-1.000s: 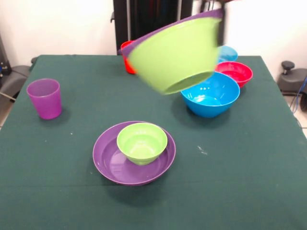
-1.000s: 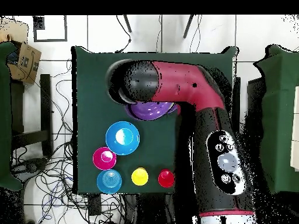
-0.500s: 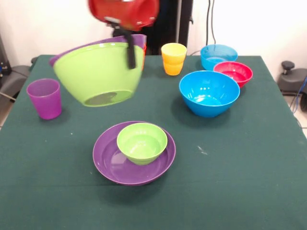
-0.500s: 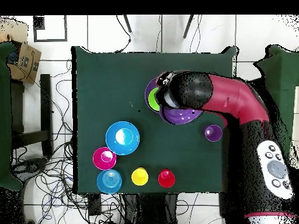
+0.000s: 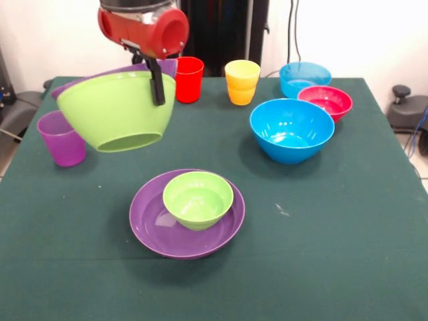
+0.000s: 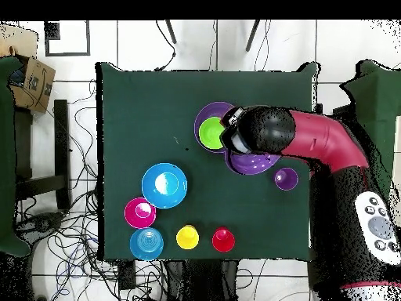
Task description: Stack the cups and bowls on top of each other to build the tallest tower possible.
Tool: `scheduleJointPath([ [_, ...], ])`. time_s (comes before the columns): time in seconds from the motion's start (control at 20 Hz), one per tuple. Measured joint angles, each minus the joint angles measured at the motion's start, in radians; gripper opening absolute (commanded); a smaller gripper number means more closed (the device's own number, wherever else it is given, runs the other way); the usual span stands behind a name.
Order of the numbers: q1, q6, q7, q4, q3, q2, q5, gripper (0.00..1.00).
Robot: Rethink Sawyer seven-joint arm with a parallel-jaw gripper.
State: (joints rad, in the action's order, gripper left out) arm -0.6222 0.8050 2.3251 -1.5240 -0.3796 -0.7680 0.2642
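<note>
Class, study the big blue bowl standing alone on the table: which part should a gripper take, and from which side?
Probably the rim of the blue bowl, from straight above, one finger inside the wall and one outside. It stands upright, mouth open, with free rim on the side away from the red bowl.

no readable text, labels, or numbers

near edge: table [image 5: 334, 267] bare along whole near strip, free pass
centre: purple bowl [image 5: 150, 231] w/ small green bowl [image 5: 198, 198] inside, blocks low pass
left side: purple cup [image 5: 61, 138] near left edge; lime green bowl [image 5: 117, 110] held in air just beside/above it, tight
right far: blue bowl [image 5: 291, 130], red bowl [image 5: 326, 100], light blue bowl [image 5: 305, 77] clustered, little gap
far edge: red cup [image 5: 189, 79], yellow-orange cup [image 5: 242, 81] apart, narrow gap betw
right near corner: open
</note>
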Motion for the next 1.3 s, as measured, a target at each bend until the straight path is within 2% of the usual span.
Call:
scheduleJointPath([
  [0.5,0.056,-0.010,0.000,-0.009,-0.018,0.014,0.029,0.00],
  [1.15,0.231,-0.012,0.000,0.015,-0.018,0.011,0.021,0.00],
  [1.3,0.246,-0.012,0.000,0.025,-0.019,0.012,0.020,0.00],
])
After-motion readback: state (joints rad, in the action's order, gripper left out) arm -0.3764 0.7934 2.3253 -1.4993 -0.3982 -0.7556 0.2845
